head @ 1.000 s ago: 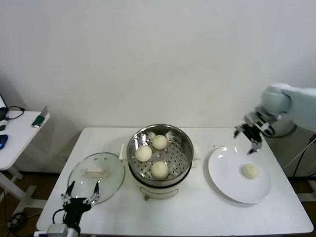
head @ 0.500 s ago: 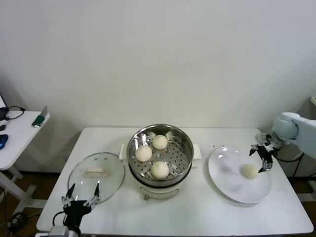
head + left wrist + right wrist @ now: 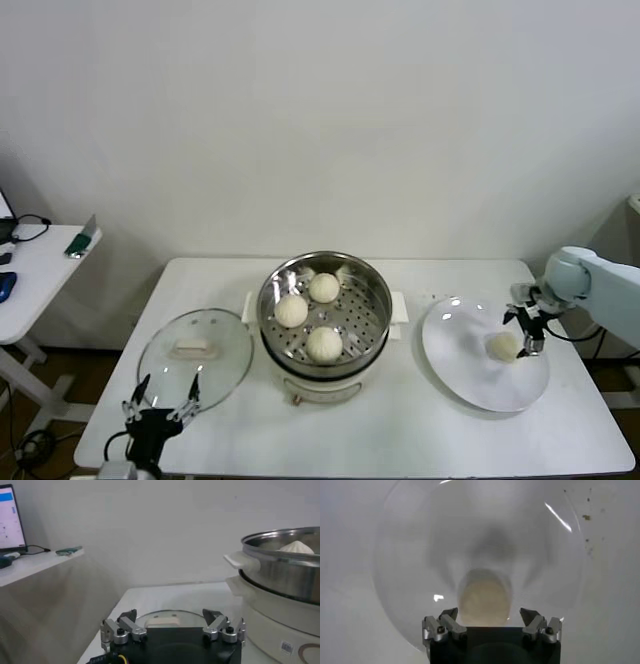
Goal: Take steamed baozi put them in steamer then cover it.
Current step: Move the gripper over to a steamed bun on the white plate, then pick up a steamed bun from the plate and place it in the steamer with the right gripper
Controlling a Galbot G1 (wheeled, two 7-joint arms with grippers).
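Three baozi lie in the steel steamer (image 3: 372,283): one at the back (image 3: 323,287), one on the left (image 3: 291,311), one at the front (image 3: 323,344). The fourth baozi (image 3: 503,346) lies on the white plate (image 3: 470,375) at the right. My right gripper (image 3: 528,330) is open just above and right of it; in the right wrist view the baozi (image 3: 484,601) sits between the spread fingers of the right gripper (image 3: 489,620). The glass cover (image 3: 195,346) lies flat on the table left of the steamer. My left gripper (image 3: 160,398) is open at the cover's near edge.
A side table (image 3: 30,270) with small items stands at the far left. The steamer's cream handle (image 3: 241,560) and base are close on one side of the left gripper (image 3: 170,622). The white table (image 3: 400,430) ends just past the plate.
My right gripper has come down from above the plate's far edge and now sits low beside the baozi on the plate. The left arm has barely moved.
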